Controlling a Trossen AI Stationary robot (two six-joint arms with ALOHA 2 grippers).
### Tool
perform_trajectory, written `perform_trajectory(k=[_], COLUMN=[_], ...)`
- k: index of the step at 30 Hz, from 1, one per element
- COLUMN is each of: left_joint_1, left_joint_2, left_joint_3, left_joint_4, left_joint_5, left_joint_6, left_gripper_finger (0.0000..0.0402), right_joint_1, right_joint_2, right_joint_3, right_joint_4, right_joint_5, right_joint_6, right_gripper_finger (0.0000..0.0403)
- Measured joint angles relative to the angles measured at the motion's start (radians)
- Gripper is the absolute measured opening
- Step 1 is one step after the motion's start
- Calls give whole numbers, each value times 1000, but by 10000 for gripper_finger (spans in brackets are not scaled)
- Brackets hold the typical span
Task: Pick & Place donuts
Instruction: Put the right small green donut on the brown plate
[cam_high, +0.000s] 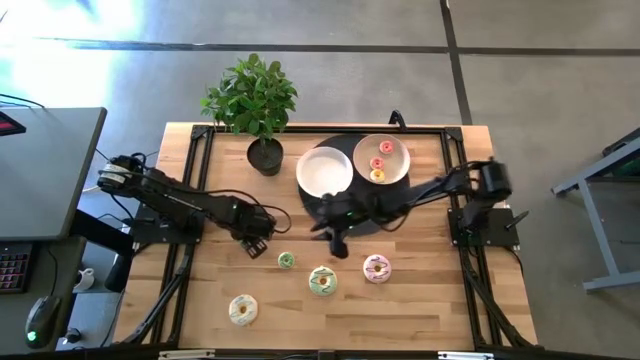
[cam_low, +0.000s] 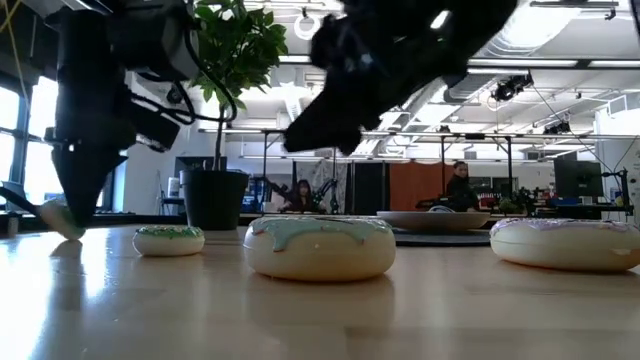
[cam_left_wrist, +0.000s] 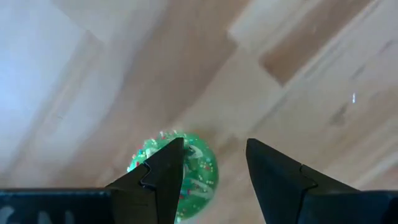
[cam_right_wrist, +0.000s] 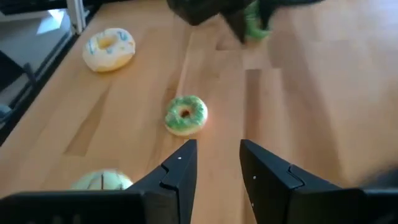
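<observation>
My left gripper (cam_high: 255, 246) points down near the table, open, with a tiny green donut (cam_left_wrist: 198, 171) partly under one finger rather than between the two. My right gripper (cam_high: 338, 244) hangs open and slanting over the table's middle, holding nothing. A second tiny green donut (cam_right_wrist: 185, 115) lies just ahead of it on the wood. A green-cream donut (cam_high: 322, 281), a pink donut (cam_high: 376, 268) and a pale yellow donut (cam_high: 243, 309) lie flat nearer the front edge. Three tiny donuts (cam_high: 378, 163) sit in the far right plate (cam_high: 398, 172). My left gripper has one finger (cam_left_wrist: 165, 171) standing over the edge of the tiny green donut, coming from above. That finger hides the spot, so I cannot tell whether it touches. The donut is tipped up on its edge on the table.
A white plate (cam_high: 325, 172) stands on a round black mat (cam_high: 340, 140) beside the plate with donuts. A potted plant (cam_high: 255, 105) stands at the far left of the table. People sit in the room beyond the table.
</observation>
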Motion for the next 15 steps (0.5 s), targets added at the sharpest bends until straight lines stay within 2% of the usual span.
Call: perform_trajectory(k=[5, 10, 15], left_joint_1=[-4, -4, -4], left_joint_2=[-57, -108, -139], left_joint_3=[21, 44, 52], left_joint_4=[-46, -104, -138], left_joint_5=[-51, -66, -145], left_joint_6=[2, 6, 26], left_gripper_finger=[170, 170, 170], right_joint_1=[22, 39, 51], right_joint_2=[128, 248, 349], right_joint_3=[120, 221, 320], right_joint_4=[11, 5, -2], right_joint_5=[-52, -44, -50], right_joint_6=[84, 133, 150], right_gripper_finger=[118, 118, 119])
